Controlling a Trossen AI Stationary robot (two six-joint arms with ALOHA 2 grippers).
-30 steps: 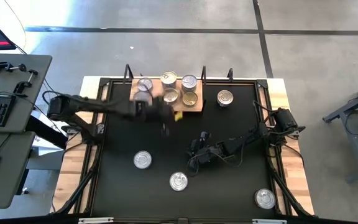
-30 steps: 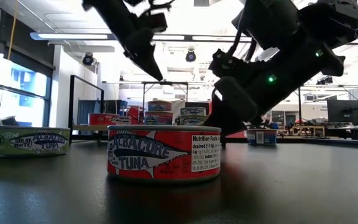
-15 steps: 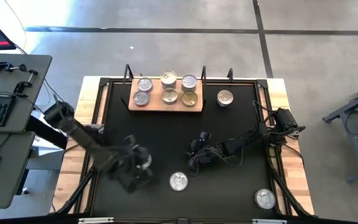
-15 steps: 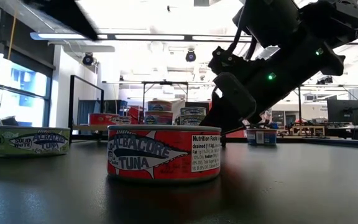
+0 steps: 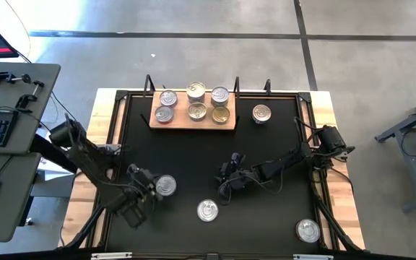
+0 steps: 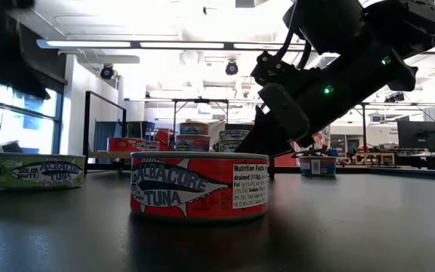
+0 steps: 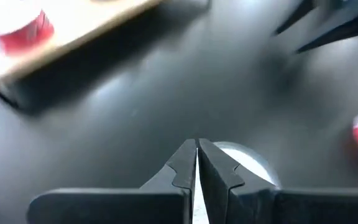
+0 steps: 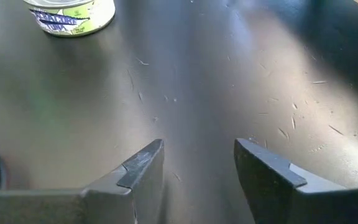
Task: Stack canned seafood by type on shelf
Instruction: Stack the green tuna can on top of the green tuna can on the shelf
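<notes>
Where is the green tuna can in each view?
High: green can, left of centre, up-left of the red can.
Low: far left.
Left wrist: just past the shut left gripper.
Right wrist: far ahead of the open right gripper.
Landmark: red can, beside it in high and low views.

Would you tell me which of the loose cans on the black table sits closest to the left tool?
The silver-topped can at the table's left, right beside the shut left tool. The other loose cans lie farther right, toward the middle and the right-hand corners.

Six tins sit on the shelf point(image 5: 193, 124); left hand point(image 5: 149, 189) hovers beside a loose tin point(image 5: 167, 186).
</notes>
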